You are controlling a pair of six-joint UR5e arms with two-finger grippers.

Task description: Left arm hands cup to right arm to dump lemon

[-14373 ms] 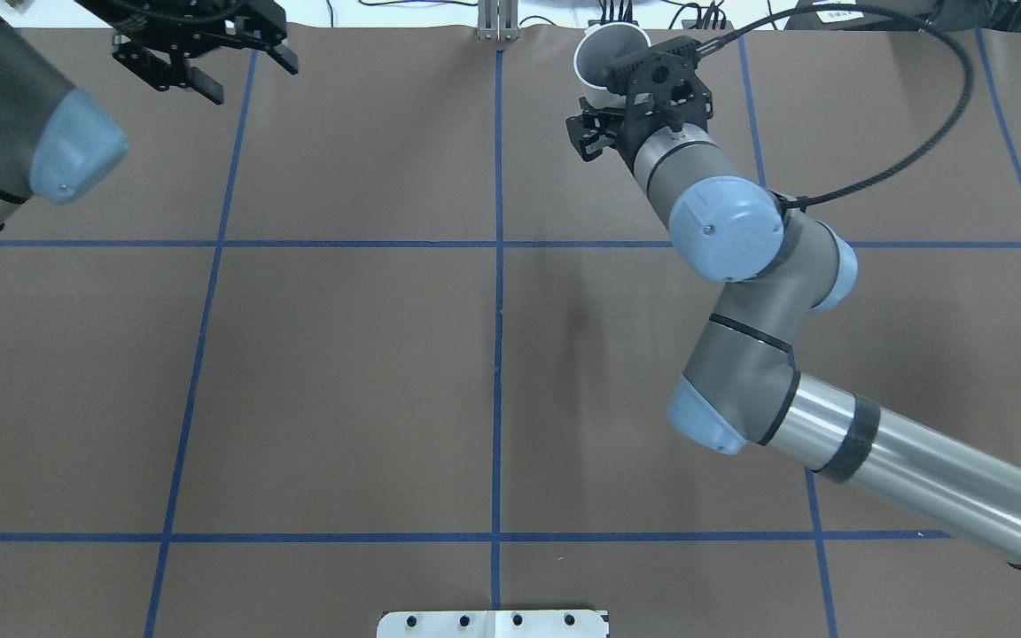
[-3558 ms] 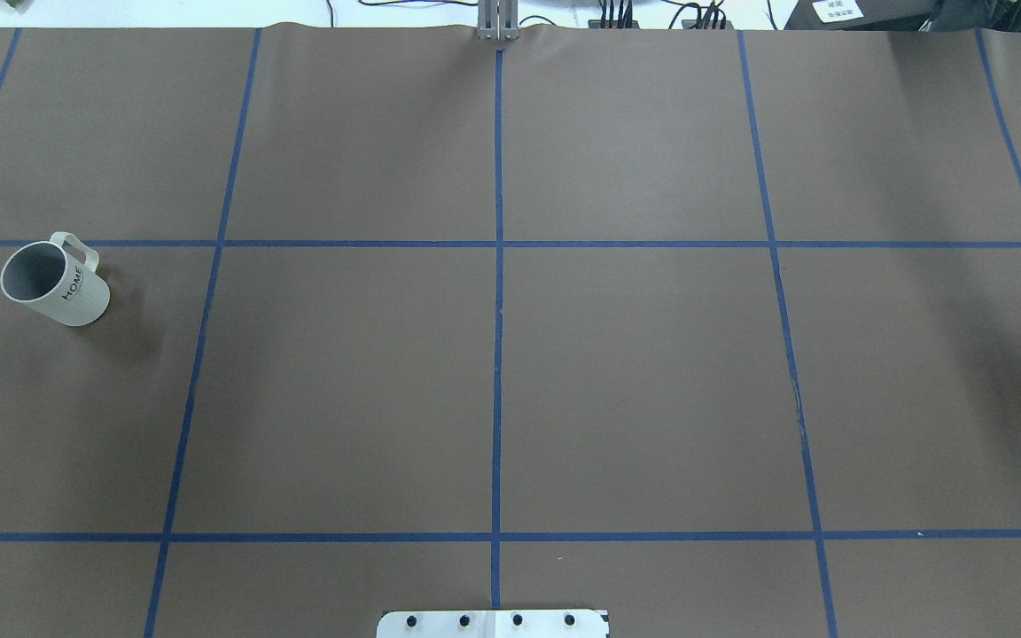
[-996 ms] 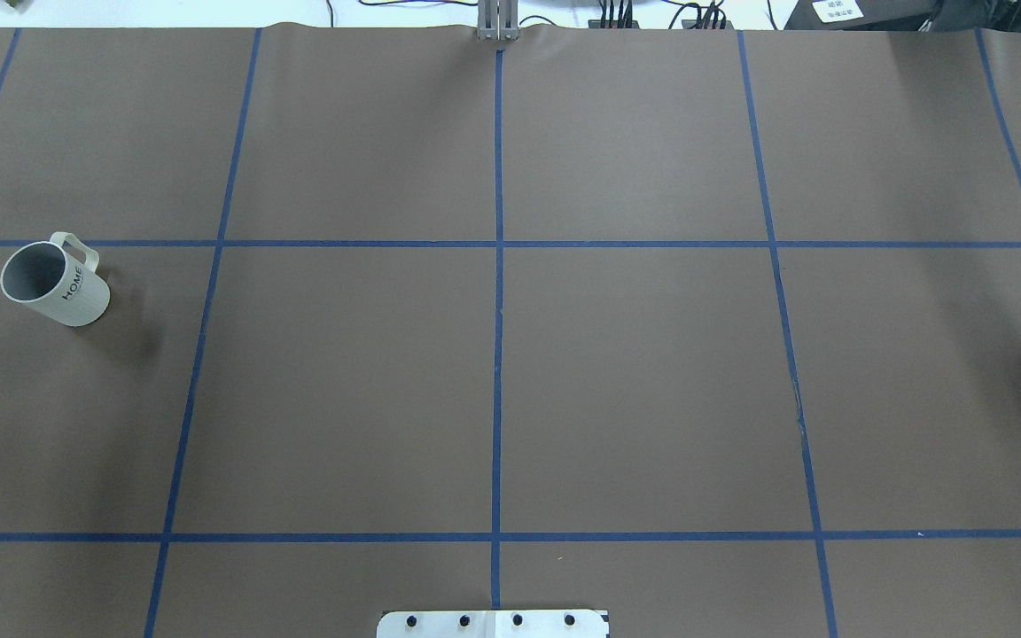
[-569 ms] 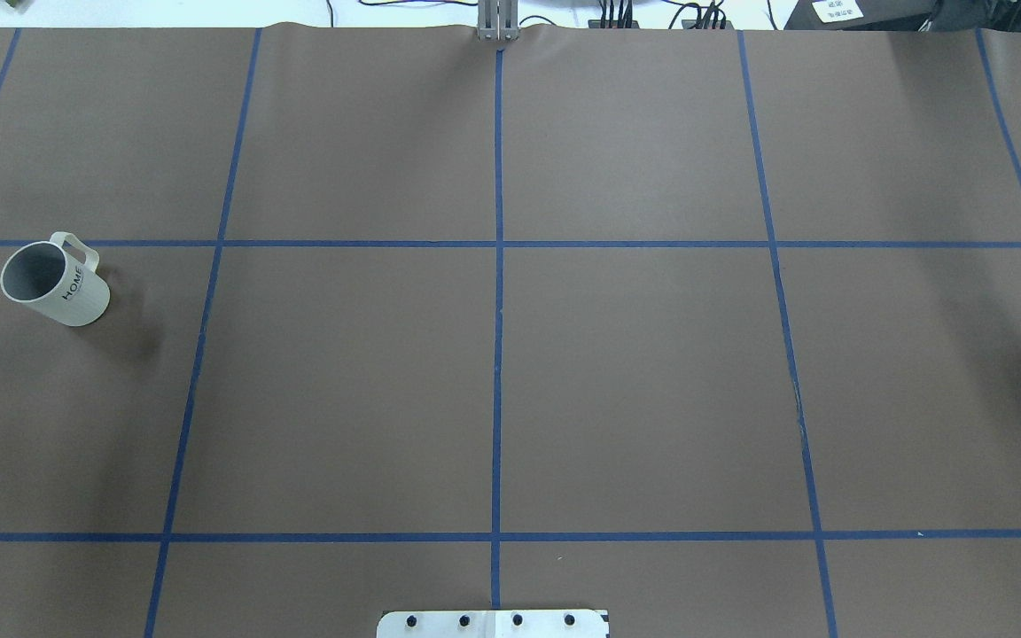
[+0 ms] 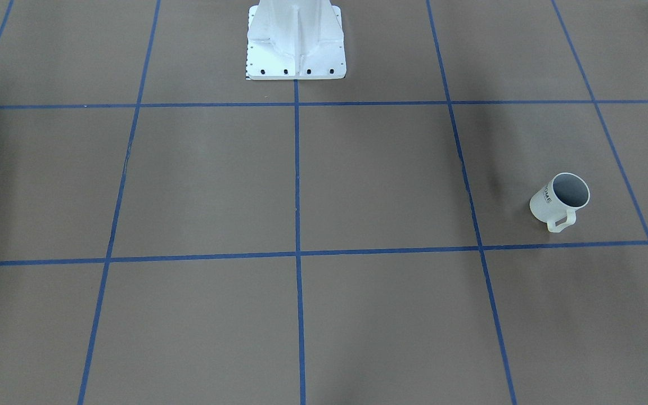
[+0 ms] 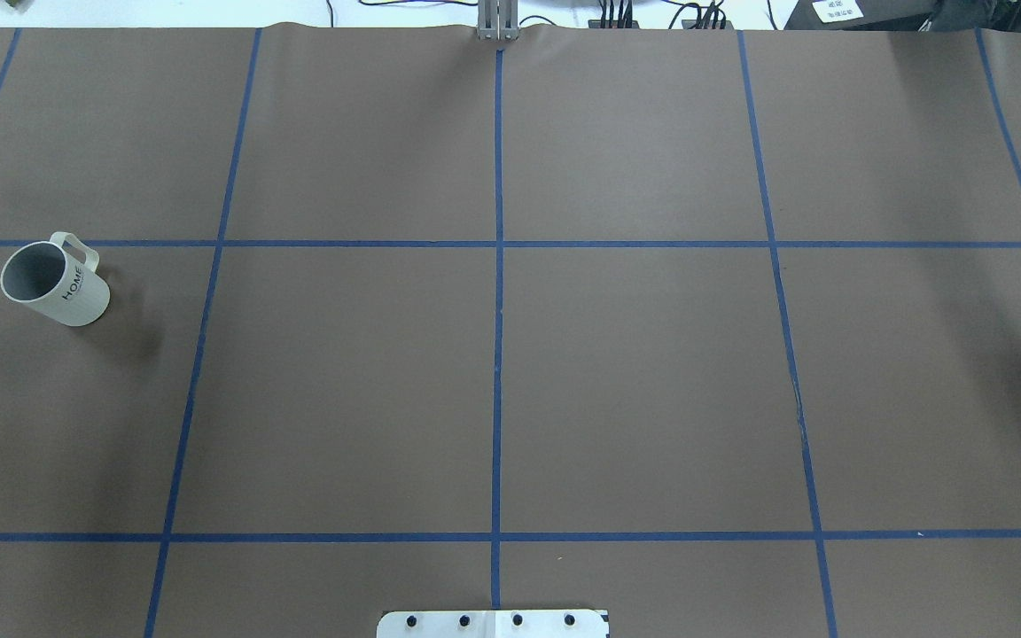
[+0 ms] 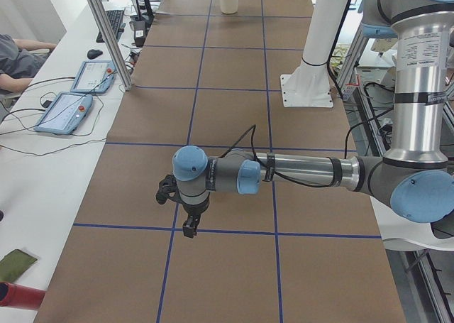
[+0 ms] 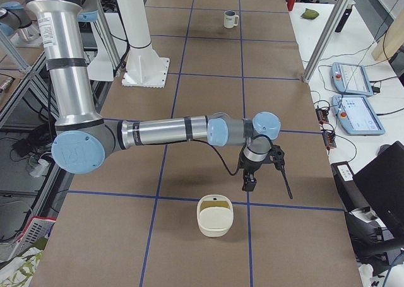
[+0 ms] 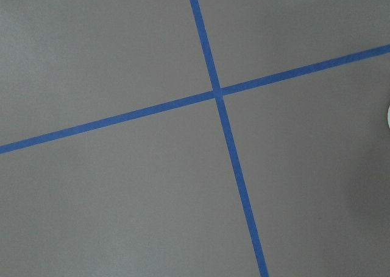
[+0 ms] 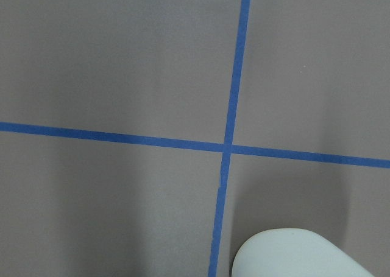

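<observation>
The cup stands upright on the brown table at the left, handle toward the far side, with nothing showing in its dark grey inside. It also shows in the front view and far off in the right side view. No arm is near it in the overhead view. The left arm reaches out above the table, and its left gripper points down. The right arm holds the right gripper pointing down. I cannot tell whether either gripper is open or shut. No lemon is clearly visible.
A cream bin with a partly open lid stands just nearer than the right gripper; its rim shows in the right wrist view. The white pedestal base is at the robot's edge. Tablets and a person's arm are at the operators' side.
Nothing has moved in the last second. At 14.4 s ago both arms were over the far table, with a white cup by the right gripper; now no arm shows overhead.
</observation>
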